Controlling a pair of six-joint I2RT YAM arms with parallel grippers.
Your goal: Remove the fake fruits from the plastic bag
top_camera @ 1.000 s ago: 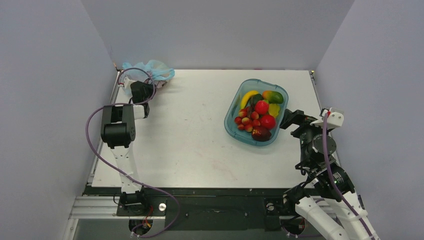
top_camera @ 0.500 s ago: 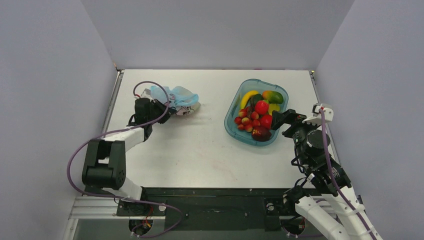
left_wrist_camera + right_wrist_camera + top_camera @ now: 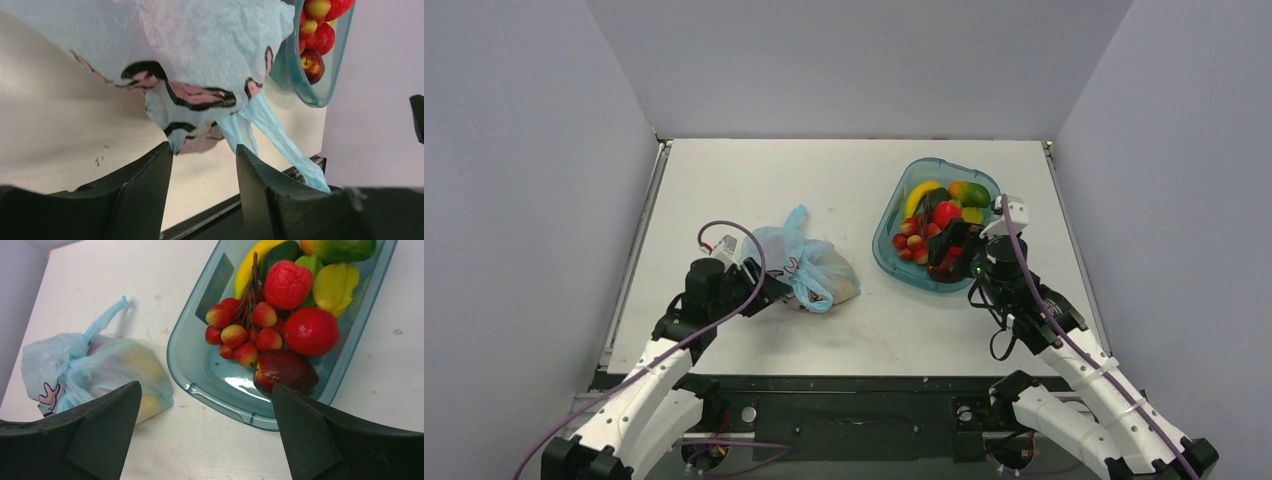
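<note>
Left arm (image 3: 649, 375): white shell links, black joint housings, a purple cable (image 3: 724, 232) looping off the wrist.
Right arm (image 3: 1074, 360): same white-and-black build, with a second purple cable (image 3: 1044, 312) and a white block (image 3: 1014, 211) at the wrist.
Left pincer (image 3: 203, 146) and right pincer (image 3: 205, 384): matte black, thick wedge-shaped fingers (image 3: 145, 195).

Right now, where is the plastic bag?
In the top view the bag lies left of centre on the table, just ahead of the left gripper and left of the tub.

open table (image 3: 754, 170) behind plastic bag (image 3: 809, 268), tub (image 3: 879, 262) flanking its right
</note>
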